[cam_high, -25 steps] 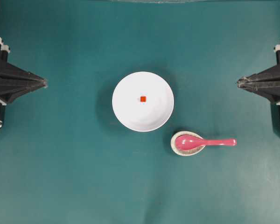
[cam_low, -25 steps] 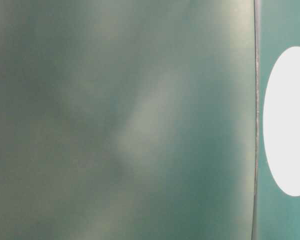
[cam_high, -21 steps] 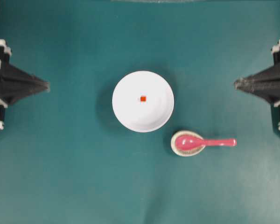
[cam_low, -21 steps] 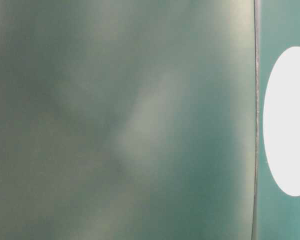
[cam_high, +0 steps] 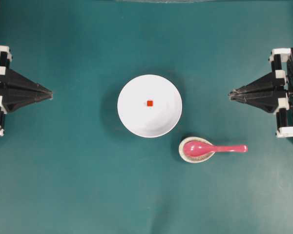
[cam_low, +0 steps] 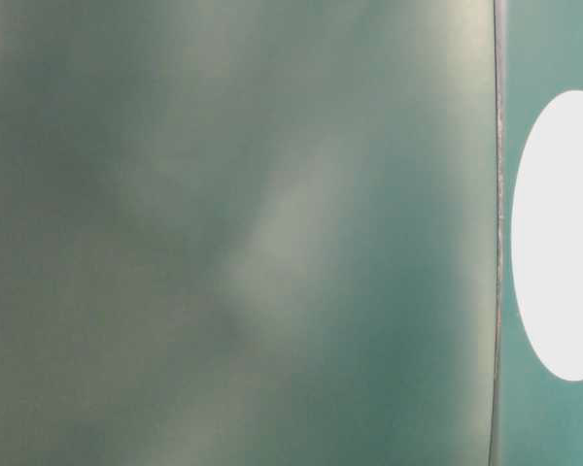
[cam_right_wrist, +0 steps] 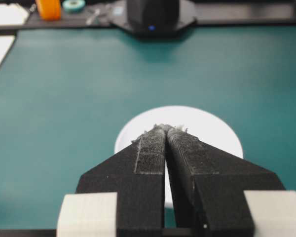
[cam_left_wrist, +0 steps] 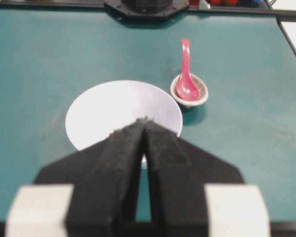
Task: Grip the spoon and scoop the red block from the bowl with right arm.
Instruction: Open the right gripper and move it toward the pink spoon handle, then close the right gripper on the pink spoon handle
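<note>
Sitting at the middle of a teal-covered counter [cam_high: 63,185], the plain round white bowl [cam_high: 149,106] holds the tiny red block [cam_high: 150,103] near its centre. Just below and to the right of the bowl in the overhead view, a small speckled off-white dish [cam_high: 196,150] cradles the scoop of the glossy pink-red spoon [cam_high: 214,148], whose straight handle lies level and points toward the right edge of the counter. The dish stands near the bowl but apart from it.

At the right edge of the overhead view, the right tool [cam_high: 231,95] points inward toward the bowl, well apart from both bowl and spoon; its black triangular fingers are pressed together at the tips and grasp nothing, as the right wrist view confirms, with the bowl seen beyond the tips [cam_right_wrist: 166,129]. On the opposite side, the left tool [cam_high: 50,92] also aims at the bowl from well away, its fingers clenched to a point with nothing between them; the left wrist view shows the tips meeting [cam_left_wrist: 145,121] in front of the bowl, with the spoon and its dish farther back to the right.

The table-level view is almost wholly blurred teal; only a bright white oval shows at its right edge, too washed out to identify with certainty.
</note>
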Action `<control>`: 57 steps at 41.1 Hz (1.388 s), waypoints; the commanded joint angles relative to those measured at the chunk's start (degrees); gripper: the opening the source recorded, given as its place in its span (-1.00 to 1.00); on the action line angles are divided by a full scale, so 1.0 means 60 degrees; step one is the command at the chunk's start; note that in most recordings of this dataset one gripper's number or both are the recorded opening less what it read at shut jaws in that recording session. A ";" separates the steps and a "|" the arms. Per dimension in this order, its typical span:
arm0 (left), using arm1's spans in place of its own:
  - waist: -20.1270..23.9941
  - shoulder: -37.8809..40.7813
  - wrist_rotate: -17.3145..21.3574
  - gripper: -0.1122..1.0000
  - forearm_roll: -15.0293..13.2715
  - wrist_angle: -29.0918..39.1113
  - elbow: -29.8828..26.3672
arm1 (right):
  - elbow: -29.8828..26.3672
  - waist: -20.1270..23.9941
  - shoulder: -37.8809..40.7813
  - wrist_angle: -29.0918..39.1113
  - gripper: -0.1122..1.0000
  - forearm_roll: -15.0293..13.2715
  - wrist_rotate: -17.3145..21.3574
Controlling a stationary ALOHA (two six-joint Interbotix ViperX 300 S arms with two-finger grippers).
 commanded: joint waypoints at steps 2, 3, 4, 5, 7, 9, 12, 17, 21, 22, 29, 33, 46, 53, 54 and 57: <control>-0.0015 0.0088 -0.0015 -0.80 0.0015 0.0117 -0.0234 | -0.0337 -0.0015 0.0029 0.0000 -0.80 0.0103 0.0015; -0.0015 0.0088 -0.0015 -0.80 0.0015 0.0146 -0.0249 | -0.0352 -0.0015 0.0029 0.0000 -0.80 0.0103 0.0015; -0.0015 0.0103 -0.0015 -0.80 0.0015 0.0146 -0.0249 | -0.0366 -0.0015 0.0029 -0.0015 -0.80 0.0117 0.0015; -0.0015 0.0117 -0.0015 -0.80 0.0015 0.0161 -0.0234 | -0.0381 -0.0015 0.0029 0.0000 -0.80 0.0146 0.0015; -0.0015 0.0117 -0.0015 -0.80 0.0015 0.0205 -0.0234 | -0.0425 -0.0015 0.0029 0.0000 -0.80 0.0220 0.0015; -0.0015 0.0117 -0.0015 -0.80 0.0015 0.0220 -0.0234 | -0.0454 -0.0015 0.0029 0.0000 -0.80 0.0264 0.0015; -0.0015 0.0117 -0.0015 -0.80 0.0015 0.0249 -0.0234 | -0.0513 -0.0015 0.0015 0.0015 -0.80 0.0381 0.0015; -0.0015 0.0117 -0.0015 -0.80 0.0015 0.0293 -0.0220 | -0.0527 0.0000 -0.0029 0.0073 -0.80 0.0439 0.0059; -0.0015 0.0117 -0.0015 -0.80 0.0015 0.0337 -0.0234 | -0.0542 -0.0015 -0.0088 0.0293 -0.80 0.0454 0.0117; -0.0015 0.0132 -0.0015 -0.80 0.0015 0.0322 -0.0234 | -0.0542 0.0000 -0.0117 0.0366 -0.80 0.0454 0.0132; -0.0015 0.0132 -0.0015 -0.80 0.0015 0.0322 -0.0234 | -0.0557 0.0000 -0.0264 0.0688 -0.80 0.0454 0.0205; -0.0015 0.0132 -0.0015 -0.80 0.0029 0.0337 -0.0234 | -0.0571 -0.0015 -0.0337 0.0879 -0.79 0.0454 0.0220; -0.0015 0.0132 -0.0015 -0.80 0.0015 0.0337 -0.0220 | -0.0542 0.0000 -0.0352 0.1274 -0.34 0.0967 0.0586; -0.0015 0.0132 -0.0015 -0.80 0.0015 0.0337 -0.0220 | -0.0483 0.0029 0.0015 0.1494 -0.08 0.1084 0.0981; -0.0015 0.0132 -0.0015 -0.80 0.0015 0.0337 -0.0220 | -0.0483 0.0029 0.0073 0.1523 -0.07 0.1099 0.1025; -0.0015 0.0132 -0.0015 -0.80 0.0015 0.0337 -0.0220 | -0.0425 0.0073 0.0322 0.1582 -0.02 0.1099 0.1201</control>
